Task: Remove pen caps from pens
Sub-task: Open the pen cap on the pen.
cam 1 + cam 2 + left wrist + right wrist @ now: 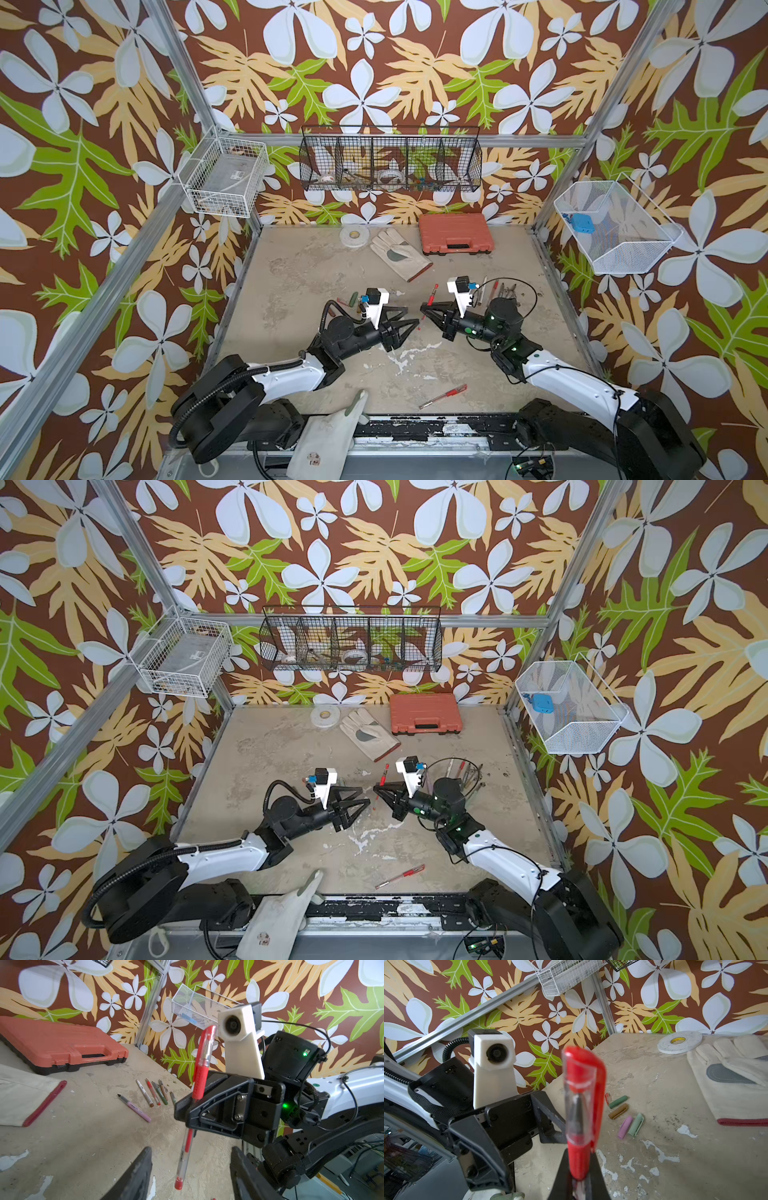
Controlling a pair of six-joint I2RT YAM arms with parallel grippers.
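Right hand (184,1108) pinches red gel pen (199,1082) at its rubber grip, cap (581,1076) still on above the hand, tail hanging below. Left hand (412,315) spread, facing it; pen tail close before its tips, not touching.

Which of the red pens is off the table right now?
The red pen clamped in the right gripper, cap on, up in the air between the arms. A second red pen lies flat near the front edge of the table.

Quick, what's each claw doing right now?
Left claw: open, holding nothing.
Right claw: closed on the red pen, cap on.
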